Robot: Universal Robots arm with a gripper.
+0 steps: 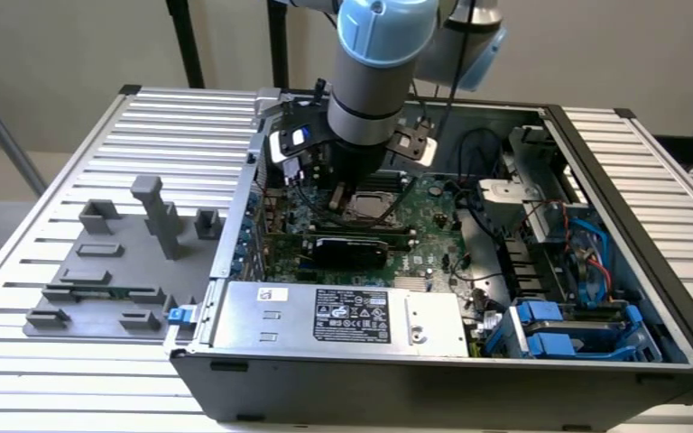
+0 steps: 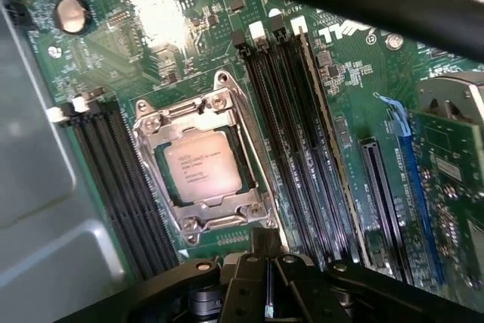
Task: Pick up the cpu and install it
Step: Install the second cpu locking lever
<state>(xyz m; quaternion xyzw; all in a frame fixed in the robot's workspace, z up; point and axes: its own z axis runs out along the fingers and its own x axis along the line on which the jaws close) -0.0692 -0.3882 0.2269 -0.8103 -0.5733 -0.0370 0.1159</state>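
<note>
Cpu (image 2: 203, 167) seated in the motherboard (image 2: 151, 28) socket frame (image 2: 198, 166), silvery top exposed. Gripper (image 2: 266, 293) just above it, fingers together, holding nothing.

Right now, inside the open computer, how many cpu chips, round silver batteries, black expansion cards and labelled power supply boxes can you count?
cpu: 1
round silver battery: 1
black expansion card: 1
power supply box: 1
Total: 4
</note>
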